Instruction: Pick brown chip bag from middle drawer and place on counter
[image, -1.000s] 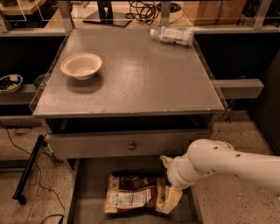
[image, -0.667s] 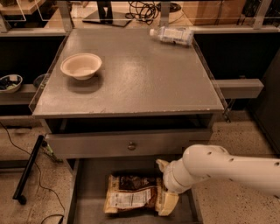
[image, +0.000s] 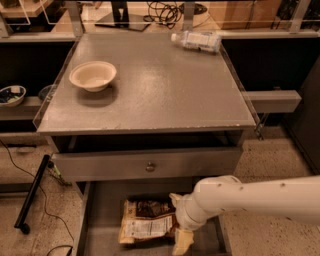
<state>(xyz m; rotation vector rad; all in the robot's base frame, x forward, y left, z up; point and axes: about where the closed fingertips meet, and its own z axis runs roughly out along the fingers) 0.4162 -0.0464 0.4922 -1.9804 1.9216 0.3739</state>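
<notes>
We see the counter (image: 165, 95) filling most of the view, a flat grey top with clear guard strips along its sides. Below it the middle drawer (image: 105, 210) stands pulled out, with its grey floor showing. The white arm (image: 250, 197) reaches in from the right, low over the drawer. Between the counter and the open drawer runs a closed drawer front (image: 100, 164) with a small round knob.

The brown chip bag (image: 145, 222) lies flat on the drawer floor, label up, near the drawer's middle. On the counter a cream bowl (image: 93, 75) sits near the left side, and a clear plastic bottle (image: 196, 40) lies on its side at the far right corner, well apart from the bowl.

The gripper (image: 178, 220) is down in the drawer at the bag's right end. Its tan fingers (image: 183, 242) are spread, one at the far edge of the bag and one at the near edge, with the bag's right end between them.
</notes>
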